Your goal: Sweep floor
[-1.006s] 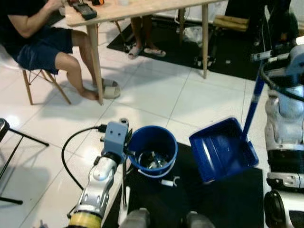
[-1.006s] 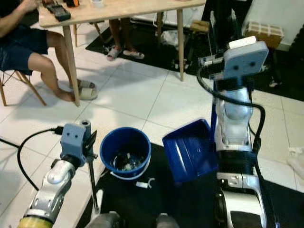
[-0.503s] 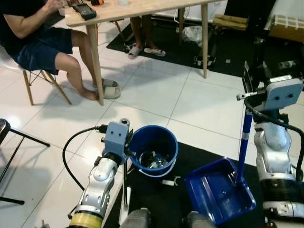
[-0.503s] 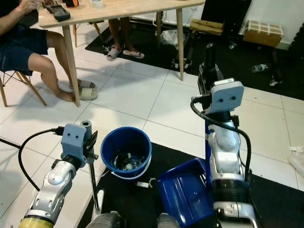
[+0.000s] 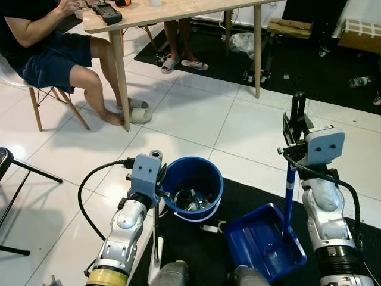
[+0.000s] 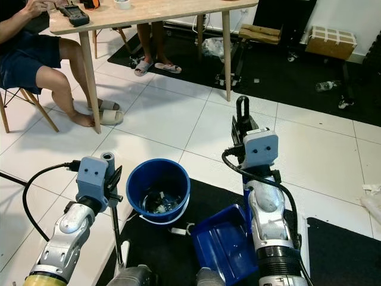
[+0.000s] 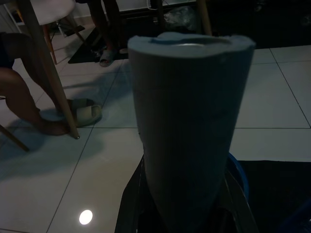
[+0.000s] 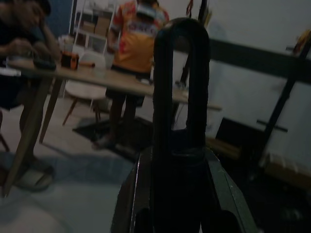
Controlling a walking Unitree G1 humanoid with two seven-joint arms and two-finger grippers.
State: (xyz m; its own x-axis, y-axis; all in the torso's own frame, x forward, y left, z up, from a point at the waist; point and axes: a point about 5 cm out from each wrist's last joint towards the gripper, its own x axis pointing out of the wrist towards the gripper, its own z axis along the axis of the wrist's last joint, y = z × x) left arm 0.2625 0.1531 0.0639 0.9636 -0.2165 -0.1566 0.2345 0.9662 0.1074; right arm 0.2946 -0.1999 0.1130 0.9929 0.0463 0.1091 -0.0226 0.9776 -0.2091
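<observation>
Standing on the black floor mat (image 5: pixel 196 250), the round blue plastic bucket (image 5: pixel 192 188) served as reference; it held small pale debris. Right gripper (image 6: pixel 241 128) was closed around the blue upright handle (image 5: pixel 289 193) of the blue plastic dustpan (image 5: pixel 263 241), whose tray rested on the mat just right of the bucket. Left gripper (image 5: pixel 156 179) was clamped on the thick grey broom handle (image 5: pixel 156 232), just left of the bucket. A small white clip (image 5: pixel 212 228) lay just before the bucket. A seated person (image 5: pixel 53 47) was at the wooden table (image 5: pixel 149 15), well beyond it.

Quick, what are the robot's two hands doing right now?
Left gripper: shut on the grey broom handle.
Right gripper: shut on the dustpan handle, blue dustpan resting on the black mat.
</observation>
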